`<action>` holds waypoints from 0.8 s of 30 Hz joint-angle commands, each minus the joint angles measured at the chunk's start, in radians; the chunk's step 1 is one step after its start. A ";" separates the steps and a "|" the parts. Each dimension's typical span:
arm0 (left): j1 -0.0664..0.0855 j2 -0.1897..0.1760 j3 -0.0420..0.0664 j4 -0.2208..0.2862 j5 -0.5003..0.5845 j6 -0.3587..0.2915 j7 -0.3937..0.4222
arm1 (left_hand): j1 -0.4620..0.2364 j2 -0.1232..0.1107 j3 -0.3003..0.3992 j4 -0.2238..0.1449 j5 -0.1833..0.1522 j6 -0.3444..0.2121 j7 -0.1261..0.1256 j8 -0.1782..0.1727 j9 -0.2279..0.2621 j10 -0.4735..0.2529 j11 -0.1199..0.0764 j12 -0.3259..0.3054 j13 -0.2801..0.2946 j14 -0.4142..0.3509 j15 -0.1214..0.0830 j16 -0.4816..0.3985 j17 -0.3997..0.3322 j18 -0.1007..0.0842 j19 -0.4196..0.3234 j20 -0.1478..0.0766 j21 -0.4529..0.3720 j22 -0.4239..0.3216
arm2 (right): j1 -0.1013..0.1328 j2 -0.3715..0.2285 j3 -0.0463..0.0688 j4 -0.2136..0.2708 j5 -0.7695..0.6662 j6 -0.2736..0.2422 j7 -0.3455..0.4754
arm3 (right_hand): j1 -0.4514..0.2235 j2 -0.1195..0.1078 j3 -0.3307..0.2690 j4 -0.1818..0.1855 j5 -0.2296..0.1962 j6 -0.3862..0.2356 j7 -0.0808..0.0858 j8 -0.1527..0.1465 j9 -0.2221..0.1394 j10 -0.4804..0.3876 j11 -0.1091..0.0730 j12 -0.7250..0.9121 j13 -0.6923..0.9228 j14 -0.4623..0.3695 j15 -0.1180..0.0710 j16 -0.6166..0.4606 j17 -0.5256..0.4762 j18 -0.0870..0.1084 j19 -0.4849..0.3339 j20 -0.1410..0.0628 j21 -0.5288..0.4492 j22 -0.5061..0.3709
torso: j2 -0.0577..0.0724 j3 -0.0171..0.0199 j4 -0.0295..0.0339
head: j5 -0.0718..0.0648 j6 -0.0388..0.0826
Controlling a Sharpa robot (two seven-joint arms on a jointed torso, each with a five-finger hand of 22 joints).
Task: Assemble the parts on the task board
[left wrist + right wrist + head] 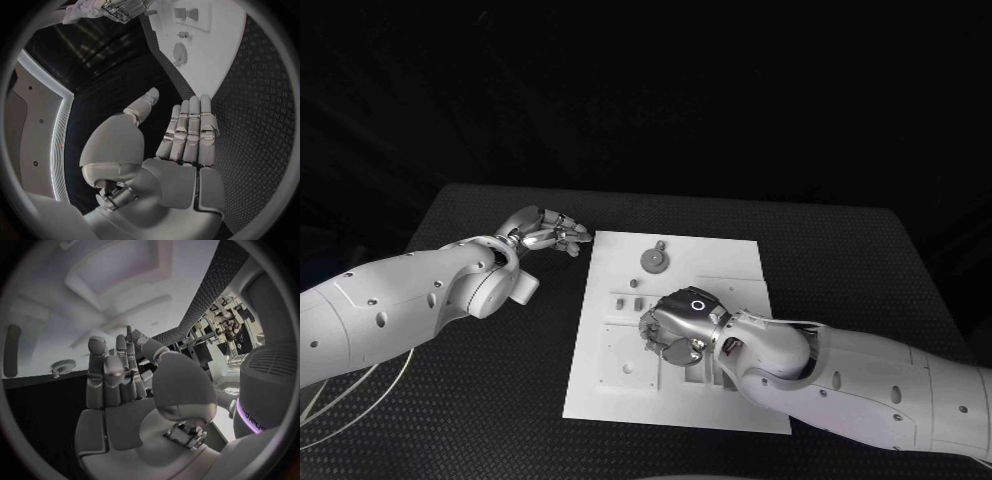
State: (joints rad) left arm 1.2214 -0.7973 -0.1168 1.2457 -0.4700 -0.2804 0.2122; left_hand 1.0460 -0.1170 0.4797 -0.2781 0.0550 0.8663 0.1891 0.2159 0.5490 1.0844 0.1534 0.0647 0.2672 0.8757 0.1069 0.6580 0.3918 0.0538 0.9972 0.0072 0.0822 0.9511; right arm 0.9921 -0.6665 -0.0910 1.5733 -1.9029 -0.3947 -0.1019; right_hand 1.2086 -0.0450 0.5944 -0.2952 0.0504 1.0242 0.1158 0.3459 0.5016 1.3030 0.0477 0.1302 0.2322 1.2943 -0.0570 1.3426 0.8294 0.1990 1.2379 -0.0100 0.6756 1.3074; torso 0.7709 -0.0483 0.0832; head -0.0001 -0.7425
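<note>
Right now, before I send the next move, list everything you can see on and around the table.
Table: one, black, textured top, under everything.
Task board: one, white plate, middle of the table, with shallow recesses and slots.
Round part: one, grey disc, on the board's far end.
Small parts: a few, grey, on the board between the round part and the right hand; exact count cannot be told.
Cables: thin, pale, off the table's near left edge.
Left hand: one, silver, over the bare table left of the board, fingers partly curled and holding nothing.
Right hand: one, silver, over the middle of the board; whether it holds a part cannot be told.
</note>
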 commanded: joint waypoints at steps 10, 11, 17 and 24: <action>0.001 -0.001 0.001 0.003 0.005 0.005 0.010 | -0.004 0.009 -0.007 0.000 -0.002 -0.010 0.000 0.005 -0.002 -0.007 0.000 0.003 -0.002 0.006 0.002 -0.005 0.002 0.018 0.004 0.003 -0.004 -0.002 | -0.009 0.008 -0.003 -0.015 -0.011 0.033 0.006 | 0.005 0.002 -0.001 0.003 0.003 0.001 0.000 0.007 0.002 0.035 -0.009 0.004 0.001 -0.010 -0.015 0.004 0.001 0.063 0.001 -0.008 -0.005 0.017 | 0.000 -0.0006 0.0006 | 0.002 -0.003; 0.001 -0.001 0.001 0.003 0.005 0.005 0.010 | -0.004 0.009 -0.007 0.000 -0.002 -0.010 0.000 0.005 -0.002 -0.007 0.000 0.003 -0.002 0.006 0.002 -0.005 0.003 0.018 0.004 0.003 -0.004 -0.002 | -0.009 0.008 -0.003 -0.015 -0.010 0.033 0.006 | 0.005 0.002 -0.001 0.003 0.003 0.001 0.000 0.007 0.002 0.035 -0.009 0.004 0.001 -0.010 -0.015 0.004 0.001 0.063 0.001 -0.008 -0.006 0.017 | 0.000 -0.0005 0.0004 | 0.002 -0.003; 0.001 -0.001 0.001 0.003 0.005 0.006 0.010 | -0.004 0.009 -0.007 0.000 -0.002 -0.010 0.000 0.006 -0.002 -0.007 0.000 0.003 -0.002 0.006 0.002 -0.006 0.003 0.018 0.004 0.003 -0.005 -0.002 | -0.010 0.001 -0.005 -0.005 -0.005 0.037 0.009 | 0.005 0.002 -0.001 0.003 0.003 0.000 0.000 0.006 0.003 0.036 -0.009 0.003 0.002 -0.010 -0.015 0.004 0.001 0.063 0.001 -0.008 -0.006 0.017 | 0.000 0.0000 0.0003 | 0.003 -0.004; 0.001 -0.001 0.001 0.002 0.005 0.005 0.010 | -0.004 0.009 -0.007 0.000 -0.002 -0.010 0.000 0.006 -0.002 -0.007 0.000 0.003 -0.002 0.006 0.002 -0.006 0.004 0.018 0.004 0.003 -0.005 -0.002 | -0.011 -0.008 -0.006 0.018 -0.001 0.010 0.015 | 0.005 0.002 -0.001 0.003 0.003 0.000 0.000 0.007 0.004 0.036 -0.009 0.003 0.002 -0.010 -0.015 0.004 0.001 0.063 0.001 -0.008 -0.006 0.017 | 0.000 0.0006 -0.0001 | 0.004 -0.005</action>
State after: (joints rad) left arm 1.2214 -0.7999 -0.1168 1.2456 -0.4698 -0.2803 0.2121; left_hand 1.0460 -0.1170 0.4797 -0.2781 0.0550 0.8663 0.1891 0.2159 0.5482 1.0844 0.1534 0.0647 0.2663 0.8757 0.1070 0.6580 0.3946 0.0534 0.9972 0.0072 0.0822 0.9503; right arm 0.9835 -0.6732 -0.0958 1.5861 -1.9010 -0.3944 -0.0977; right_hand 1.2084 -0.0453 0.5931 -0.2965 0.0493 1.0224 0.1142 0.3493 0.5040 1.3033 0.0477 0.1265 0.2334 1.2943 -0.0570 1.3426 0.8294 0.1990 1.2380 -0.0141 0.6757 1.3081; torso 0.7708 -0.0484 0.0833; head 0.0032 -0.7474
